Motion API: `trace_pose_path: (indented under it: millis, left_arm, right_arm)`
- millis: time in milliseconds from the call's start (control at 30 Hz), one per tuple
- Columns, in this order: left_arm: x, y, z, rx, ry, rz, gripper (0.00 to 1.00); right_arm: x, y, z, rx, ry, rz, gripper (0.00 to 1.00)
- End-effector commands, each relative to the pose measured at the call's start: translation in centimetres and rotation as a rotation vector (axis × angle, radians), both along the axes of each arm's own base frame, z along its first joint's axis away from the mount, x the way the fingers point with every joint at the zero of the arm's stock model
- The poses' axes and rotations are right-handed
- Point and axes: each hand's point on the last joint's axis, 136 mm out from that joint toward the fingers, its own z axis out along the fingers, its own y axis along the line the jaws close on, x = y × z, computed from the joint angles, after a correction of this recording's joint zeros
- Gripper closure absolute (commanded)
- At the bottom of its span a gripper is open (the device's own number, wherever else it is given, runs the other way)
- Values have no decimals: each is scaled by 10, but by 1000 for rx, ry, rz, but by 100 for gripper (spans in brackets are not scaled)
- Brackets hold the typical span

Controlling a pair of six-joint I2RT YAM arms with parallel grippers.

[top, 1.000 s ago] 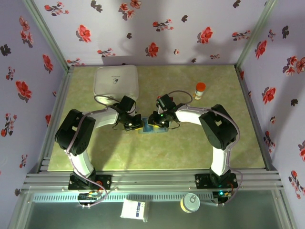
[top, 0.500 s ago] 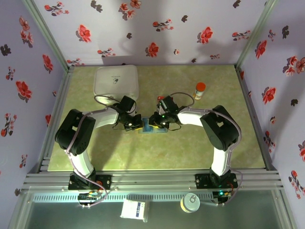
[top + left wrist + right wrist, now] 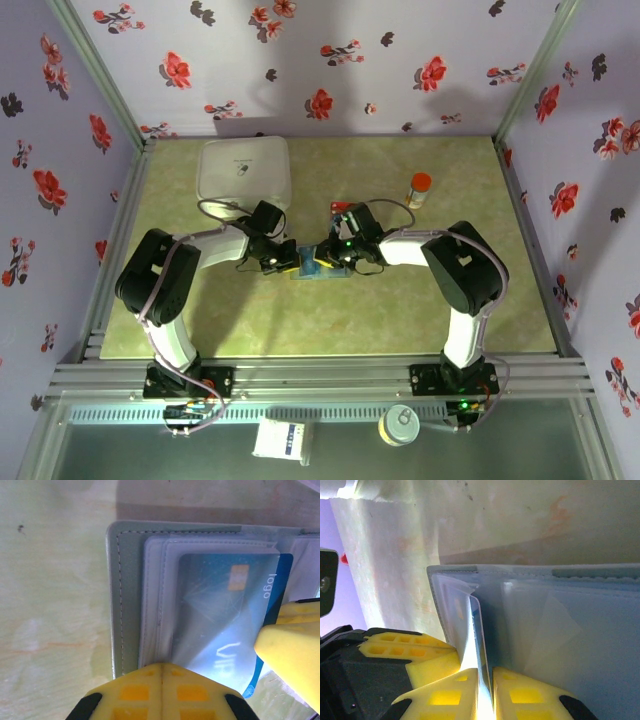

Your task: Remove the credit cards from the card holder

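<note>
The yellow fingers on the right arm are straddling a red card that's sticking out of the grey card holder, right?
Almost, but the card is not red. It is a blue card. The right gripper is straddling its edge where it sticks out of the grey card holder. The left wrist view shows the blue face clearly, and the right wrist view shows the fingers still part open around the edge.

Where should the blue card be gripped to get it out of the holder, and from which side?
Grip the blue card by its bare end poking past the open mouth of the clear sleeve, coming from that side, flat faces between the fingers. The rest lies covered inside the card holder. The right end effector straddles that edge.
</note>
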Motion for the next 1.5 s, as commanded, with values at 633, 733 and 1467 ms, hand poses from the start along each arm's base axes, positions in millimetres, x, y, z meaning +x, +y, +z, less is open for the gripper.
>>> trace_pose_path:
  millis: [633, 733, 1467]
  left_arm:
    - [-14, 14, -14, 61, 50, -12, 100]
    - [-14, 14, -14, 60, 49, -12, 100]
    - [-12, 12, -12, 56, 48, -18, 100]
  right_arm:
    - [7, -4, 18, 65, -33, -35, 85]
    - [7, -1, 19, 80, -31, -32, 85]
    - [2, 2, 8, 62, -11, 0, 93]
